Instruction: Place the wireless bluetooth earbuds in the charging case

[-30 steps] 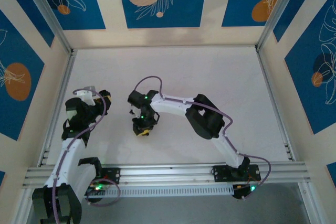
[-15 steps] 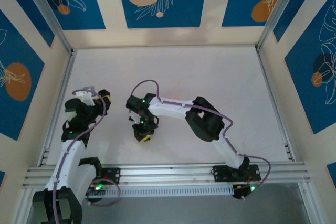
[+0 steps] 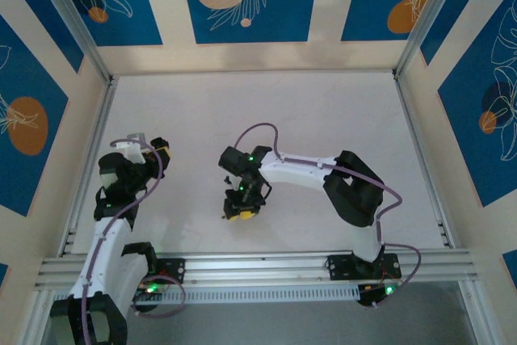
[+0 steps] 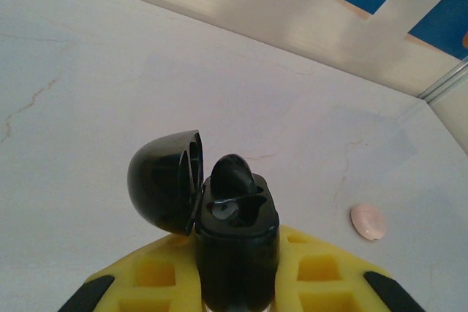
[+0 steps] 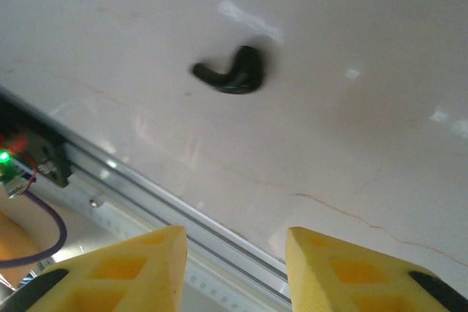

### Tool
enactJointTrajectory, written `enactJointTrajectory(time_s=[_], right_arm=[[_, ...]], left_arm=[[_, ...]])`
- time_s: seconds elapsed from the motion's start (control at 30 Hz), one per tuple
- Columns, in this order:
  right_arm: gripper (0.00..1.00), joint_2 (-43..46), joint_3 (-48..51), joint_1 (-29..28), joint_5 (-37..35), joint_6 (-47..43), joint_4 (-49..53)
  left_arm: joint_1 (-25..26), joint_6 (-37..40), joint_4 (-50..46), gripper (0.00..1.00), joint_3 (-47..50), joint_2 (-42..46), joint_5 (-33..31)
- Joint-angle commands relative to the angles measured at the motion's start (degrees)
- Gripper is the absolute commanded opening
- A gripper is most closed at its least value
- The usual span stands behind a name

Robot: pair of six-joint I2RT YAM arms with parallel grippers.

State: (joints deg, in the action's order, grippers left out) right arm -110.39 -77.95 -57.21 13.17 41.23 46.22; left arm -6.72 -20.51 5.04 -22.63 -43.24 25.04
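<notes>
pale table (image 4: 88, 71), one case (image 4: 238, 242), two earbuds (image 5: 232, 71) (image 4: 232, 174)

The yellow left fingers (image 4: 157, 277) fill the bottom edge, closed from both sides on the black charging case (image 4: 235, 242), which stands upright between them. Its domed lid (image 4: 167, 180) is swung open to the left, hollow side facing right. One rounded black earbud (image 4: 235, 173) pokes up from the far side of the case's top; the nearer pocket shows a small pale spot. Beyond lies the white bench (image 4: 110, 85) with thin hairline cracks, and to the right, well apart from the case, a small pink disc (image 4: 368, 221) lies flat.
</notes>
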Motion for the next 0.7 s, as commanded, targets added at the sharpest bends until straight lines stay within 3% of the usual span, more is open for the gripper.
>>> enactJointTrajectory(time_s=[0.0, 0.67], right_arm=[[0.41, -1.7, -0.4, 0.5, 3.7, 2.9, -3.1], [0.39, -12.3, -9.6, 2.6, 6.7, -2.5, -5.3]], left_arm=[[0.3, 0.4, 0.7, 0.18, 0.1, 0.3, 0.8], [0.3, 1.4, -1.1, 0.18, -0.1, 1.7, -0.4]])
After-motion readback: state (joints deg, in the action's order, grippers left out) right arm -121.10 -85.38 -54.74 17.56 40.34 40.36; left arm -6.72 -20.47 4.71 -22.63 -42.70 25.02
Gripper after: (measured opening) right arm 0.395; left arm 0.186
